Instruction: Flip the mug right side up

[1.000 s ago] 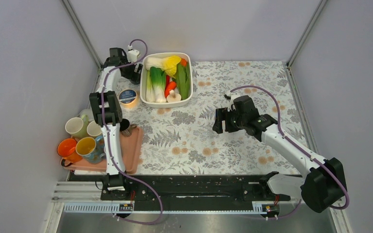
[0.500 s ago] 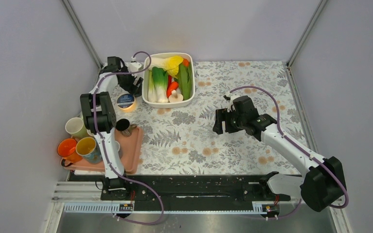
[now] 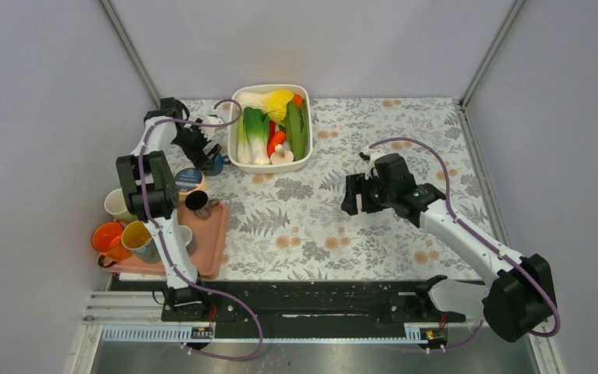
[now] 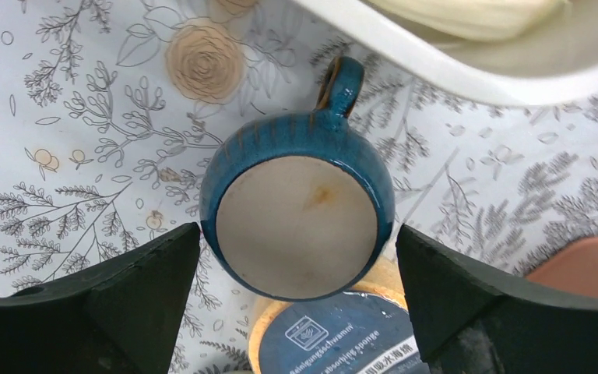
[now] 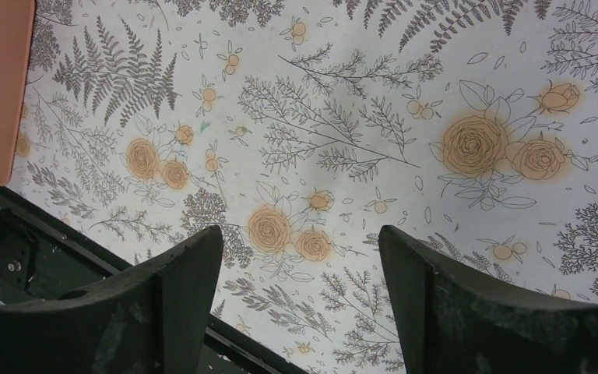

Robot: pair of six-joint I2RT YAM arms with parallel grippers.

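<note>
Left jaws moved over inverted blue mug (image 4: 300,226), spread wide; right jaws spread too (tin (image 4: 335,339) label: "Reinigungsschwamm").

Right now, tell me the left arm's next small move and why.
Probably lower the open left gripper down around the glazed blue ceramic mug. It sits upside down, unglazed base up, centred between the fingers, its handle toward the white dish, away from both.

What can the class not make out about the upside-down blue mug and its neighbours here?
1. Blue mug, left wrist view: rim and inside hidden, facing the table.
2. Sponge container, left wrist view: label cut by the bottom edge, top overlapped by the mug.
3. White dish, left wrist view: contents cut off by the top edge.
</note>
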